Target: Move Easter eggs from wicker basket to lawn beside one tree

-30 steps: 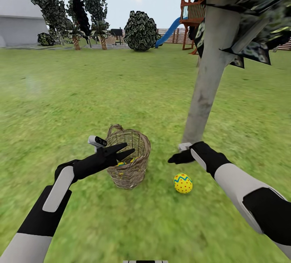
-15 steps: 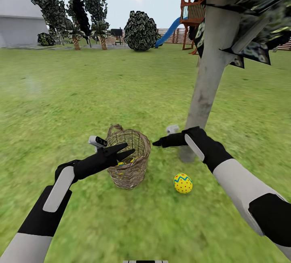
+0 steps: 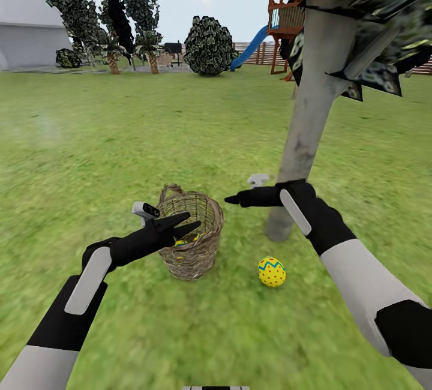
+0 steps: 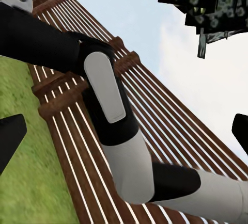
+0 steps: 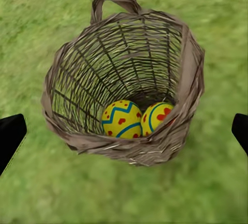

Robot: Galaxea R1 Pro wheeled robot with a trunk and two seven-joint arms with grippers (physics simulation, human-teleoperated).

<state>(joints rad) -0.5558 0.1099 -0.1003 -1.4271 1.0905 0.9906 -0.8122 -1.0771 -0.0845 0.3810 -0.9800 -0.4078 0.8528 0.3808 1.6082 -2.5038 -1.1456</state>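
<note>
Grassy lawn (image 3: 120,138) runs out to trees, a grey building and a wooden playset (image 3: 285,15) with a blue slide (image 3: 249,48) at our 12 to 1 o'clock. We see the tree (image 3: 309,120), pale grey trunk, rising from the grass at about 3 o'clock from the basket, foliage overhead.

Wicker basket (image 3: 192,234) stands upright on the lawn, centre of head view. From the right wrist view we look down into the wicker basket (image 5: 124,84): two Easter eggs lie at its bottom, touching each other, one with blue zigzag and red hearts (image 5: 122,120), the other (image 5: 157,116) beside it, partly hidden by the rim. Third egg (image 3: 272,272), yellow with red dots and blue zigzag, lies on the grass at 4 o'clock from the basket, near the trunk base at its 6 o'clock, apart from both.

Left pincer (image 3: 183,226) is at the basket's near rim at 9 o'clock, fingers spread, nothing between them. Right pincer (image 3: 237,199) hovers above the basket's 2 o'clock side, in front of the trunk; wrist view shows its fingertips (image 5: 10,139) wide apart, nothing held.

Left wrist view shows the right arm (image 4: 116,126) against a slatted fence (image 4: 67,110).
</note>
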